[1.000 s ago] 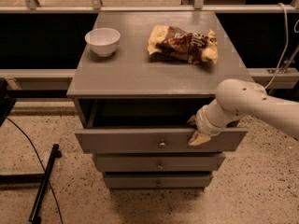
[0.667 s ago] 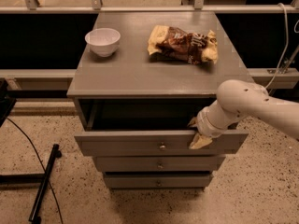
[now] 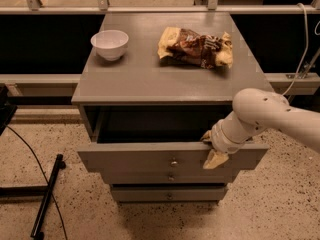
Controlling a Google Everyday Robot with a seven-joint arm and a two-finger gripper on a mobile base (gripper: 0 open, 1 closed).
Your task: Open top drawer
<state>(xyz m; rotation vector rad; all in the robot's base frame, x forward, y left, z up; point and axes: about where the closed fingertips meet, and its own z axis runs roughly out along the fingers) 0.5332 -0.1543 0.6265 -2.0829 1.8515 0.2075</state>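
Since the top drawer point(image 3: 150, 156) already stands partly out of the bench point(image 3: 150, 79), with its dark cavity showing under the top, what is left looks to be the rest of the pull. The pincer point(image 3: 211, 148) sits at the right end of the drawer's front, well to the right of the knob point(image 3: 173, 162). One finger lies down the outer face and the other tucks behind the upper edge, so it appears hooked over that front panel, the fingers part open.

With a hook this far off centre, the pull ought to run straight out, square to the front. Any sideways drift would likely skew the drawer and jam it in its runners. A slow, level draw suits it, the wrist held at the height of the edge so the fingers do not slide up and off. The bowl point(image 3: 109, 44) and bag point(image 3: 196, 47) sit well back on the bench, so a gentle pull should not disturb them.
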